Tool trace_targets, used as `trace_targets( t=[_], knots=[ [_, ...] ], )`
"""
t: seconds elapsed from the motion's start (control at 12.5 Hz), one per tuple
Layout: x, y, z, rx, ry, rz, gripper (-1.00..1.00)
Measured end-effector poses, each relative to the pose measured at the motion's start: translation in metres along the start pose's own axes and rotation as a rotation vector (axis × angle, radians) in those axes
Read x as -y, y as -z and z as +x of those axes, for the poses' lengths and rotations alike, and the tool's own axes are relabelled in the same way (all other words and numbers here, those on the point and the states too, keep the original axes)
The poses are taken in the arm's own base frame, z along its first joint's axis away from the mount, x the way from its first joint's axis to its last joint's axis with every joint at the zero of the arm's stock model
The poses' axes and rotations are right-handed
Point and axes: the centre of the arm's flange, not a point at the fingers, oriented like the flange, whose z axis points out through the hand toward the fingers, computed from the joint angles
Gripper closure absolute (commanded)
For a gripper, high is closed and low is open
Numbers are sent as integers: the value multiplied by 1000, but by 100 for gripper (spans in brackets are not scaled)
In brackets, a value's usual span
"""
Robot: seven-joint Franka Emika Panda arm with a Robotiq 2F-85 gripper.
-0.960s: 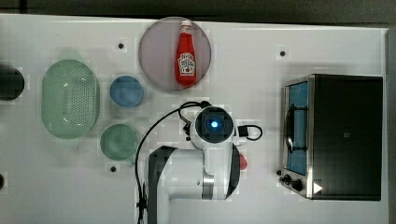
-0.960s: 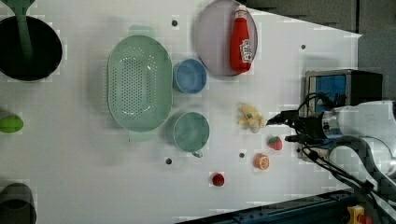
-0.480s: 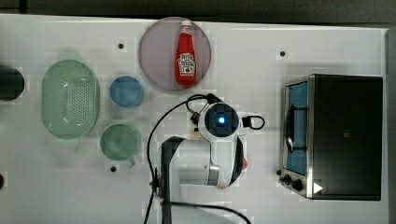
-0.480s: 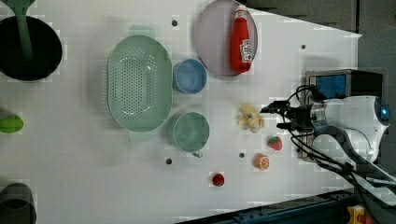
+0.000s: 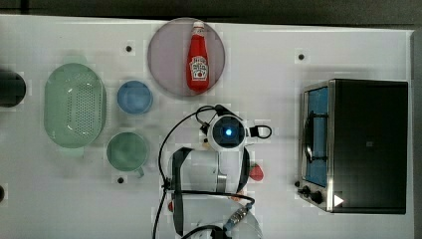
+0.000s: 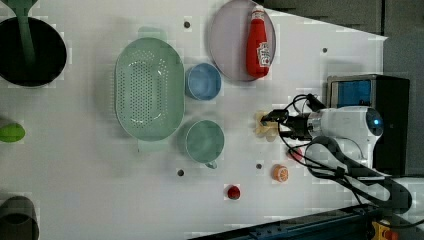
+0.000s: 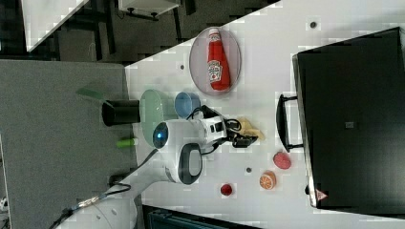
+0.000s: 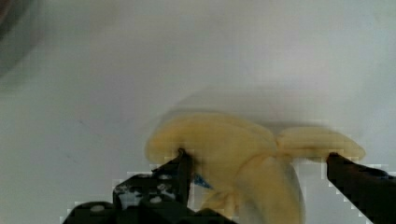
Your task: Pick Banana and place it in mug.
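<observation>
A pale yellow banana (image 8: 247, 154) lies on the white bench (image 5: 298, 30), with a pale green mug (image 5: 128, 151), a blue cup (image 5: 135, 97), a red ketchup bottle (image 5: 199, 59) and a green perforated basket (image 5: 74, 112).

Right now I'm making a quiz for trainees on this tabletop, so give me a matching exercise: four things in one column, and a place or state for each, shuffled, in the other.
Things:
1. ketchup bottle
2. banana
3. mug
4. gripper

Places or states:
A. empty, upright, beside the perforated green basket
B. open, low over the table
C. lying on the round grey plate
D. on the table, between the open fingers

Pairs: 1-C, 2-D, 3-A, 4-B
</observation>
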Motion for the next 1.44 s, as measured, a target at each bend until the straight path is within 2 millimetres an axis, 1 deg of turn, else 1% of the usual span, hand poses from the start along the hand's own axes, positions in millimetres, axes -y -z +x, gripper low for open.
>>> trace_targets(
  t=[0.08, 0.16, 0.32, 0.48, 0.72, 0.8, 0.88, 0.96, 1.04, 1.12, 1.28, 1.36, 1.44],
  knots=[
    [2, -7, -4, 8, 16, -5, -43],
    [4, -10, -5, 11, 14, -3, -18],
    [10, -1, -5, -24, 24, 16, 25],
    [12, 12, 2, -54, 40, 30, 26],
    [14, 20, 6, -63, 39, 41, 26],
    [10, 25, 5, -56, 33, 36, 26],
    [2, 35, -1, -27, 30, 16, 26],
    [-5, 50, -6, -10, 27, 2, 26],
    [-10, 71, -12, 20, 27, -14, 26],
    [-11, 103, -12, 18, 28, -11, 26],
    [-9, 179, -3, -23, 24, 14, 26],
    [-12, 219, -3, -42, 16, 31, 26],
    [-16, 258, -7, -42, 16, 29, 26]
  ],
)
